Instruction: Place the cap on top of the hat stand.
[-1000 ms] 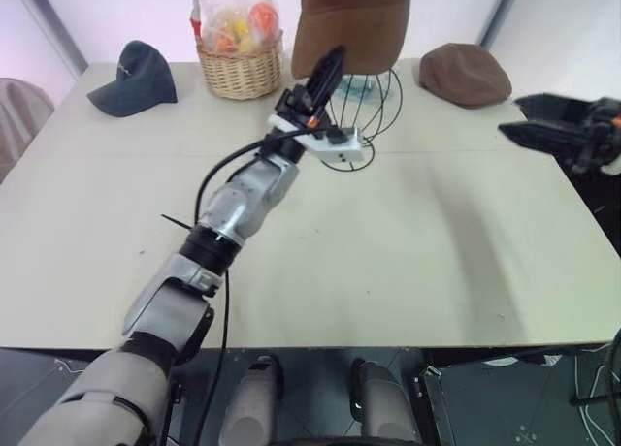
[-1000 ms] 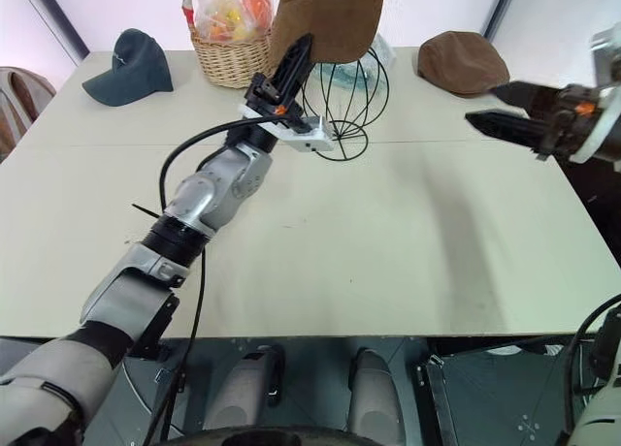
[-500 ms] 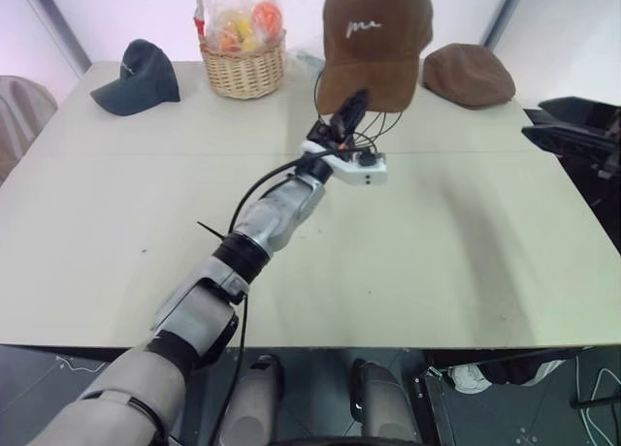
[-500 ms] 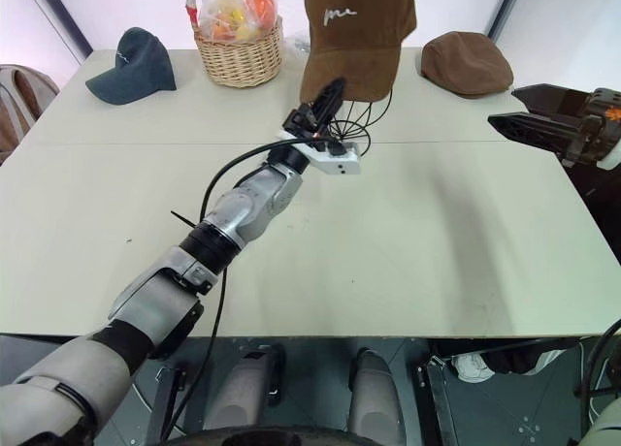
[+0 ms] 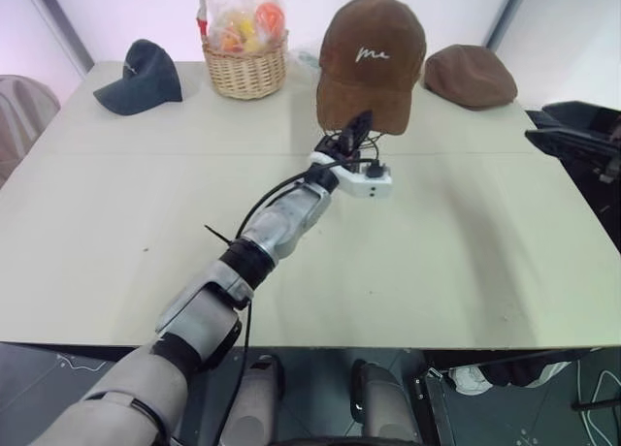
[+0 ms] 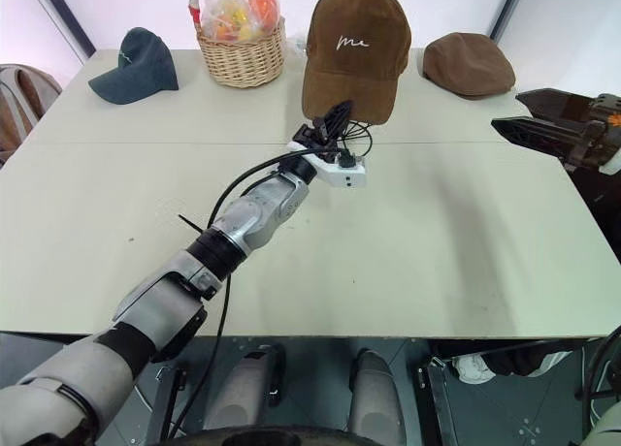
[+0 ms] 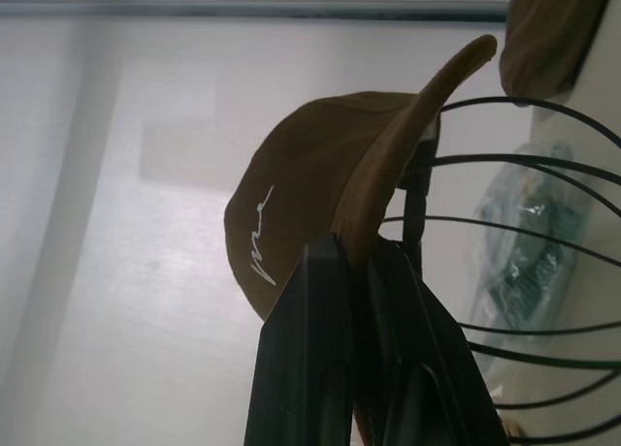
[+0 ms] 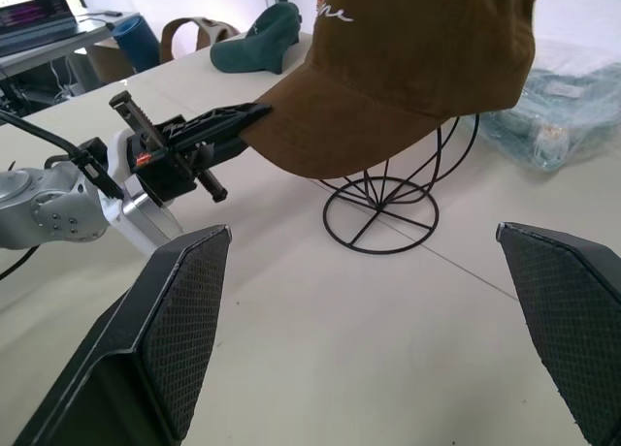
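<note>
The brown cap (image 5: 372, 63) with white script on its front is held over the black wire hat stand (image 8: 383, 208), brim towards me. It covers most of the stand's globe, and the ring base shows below. My left gripper (image 6: 340, 114) reaches up and forward to the brim's front edge and is shut on the cap's brim; the left wrist view shows the brim pinched between the two black fingers (image 7: 310, 349). My right gripper (image 6: 506, 111) hovers open at the table's right side, well clear of the cap, with nothing between its fingers.
A dark grey cap (image 5: 141, 76) lies at the back left. A wicker basket (image 5: 243, 63) with bagged fruit stands beside it. A plain brown flat cap (image 5: 471, 75) lies at the back right. A clear plastic package (image 8: 553, 116) lies behind the stand.
My left gripper has come down and to the right with the cap, which was held high above the stand and is now held just above it. The right gripper has barely moved.
</note>
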Controlling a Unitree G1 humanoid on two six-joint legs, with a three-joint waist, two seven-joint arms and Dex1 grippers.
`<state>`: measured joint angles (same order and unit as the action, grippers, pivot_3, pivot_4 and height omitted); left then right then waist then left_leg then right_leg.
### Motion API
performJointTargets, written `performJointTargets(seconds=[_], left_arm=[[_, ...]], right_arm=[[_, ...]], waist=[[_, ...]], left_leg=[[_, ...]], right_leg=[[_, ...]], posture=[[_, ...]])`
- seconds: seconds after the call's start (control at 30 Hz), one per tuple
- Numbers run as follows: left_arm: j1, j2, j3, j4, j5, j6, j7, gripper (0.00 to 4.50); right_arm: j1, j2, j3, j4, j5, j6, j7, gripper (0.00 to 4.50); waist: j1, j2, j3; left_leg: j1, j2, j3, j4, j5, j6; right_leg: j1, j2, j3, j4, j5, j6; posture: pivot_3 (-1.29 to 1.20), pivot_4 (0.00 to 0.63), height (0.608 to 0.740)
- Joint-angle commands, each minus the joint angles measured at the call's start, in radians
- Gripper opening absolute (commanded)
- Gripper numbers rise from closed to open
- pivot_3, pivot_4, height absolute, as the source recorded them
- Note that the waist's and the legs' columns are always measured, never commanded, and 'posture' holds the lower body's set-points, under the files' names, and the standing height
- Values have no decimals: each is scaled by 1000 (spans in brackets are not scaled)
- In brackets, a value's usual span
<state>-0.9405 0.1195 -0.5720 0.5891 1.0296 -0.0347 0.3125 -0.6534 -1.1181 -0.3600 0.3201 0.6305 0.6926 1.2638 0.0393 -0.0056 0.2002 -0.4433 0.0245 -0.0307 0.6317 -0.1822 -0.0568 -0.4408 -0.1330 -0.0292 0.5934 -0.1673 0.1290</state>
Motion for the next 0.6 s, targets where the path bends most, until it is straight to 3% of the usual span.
performJointTargets(seconds=[0.03,0.6], left_arm=[[33,-12,-22,-64,-16,1,-43,27],[90,-32,-30,-107,-48,-5,-114,27]], right_arm=[[-13,-4,-27,-8,10,-17,0,4500],[-7,4,-27,-10,10,-17,-4,4500]], waist=[[1,0,0],[0,0,0]], left_leg=[[0,0,0,0,0,0],[0,0,0,1,0,0]], right_leg=[[0,0,0,0,0,0],[1,0,0,0,0,0]], posture=[[0,150,740],[0,150,740]])
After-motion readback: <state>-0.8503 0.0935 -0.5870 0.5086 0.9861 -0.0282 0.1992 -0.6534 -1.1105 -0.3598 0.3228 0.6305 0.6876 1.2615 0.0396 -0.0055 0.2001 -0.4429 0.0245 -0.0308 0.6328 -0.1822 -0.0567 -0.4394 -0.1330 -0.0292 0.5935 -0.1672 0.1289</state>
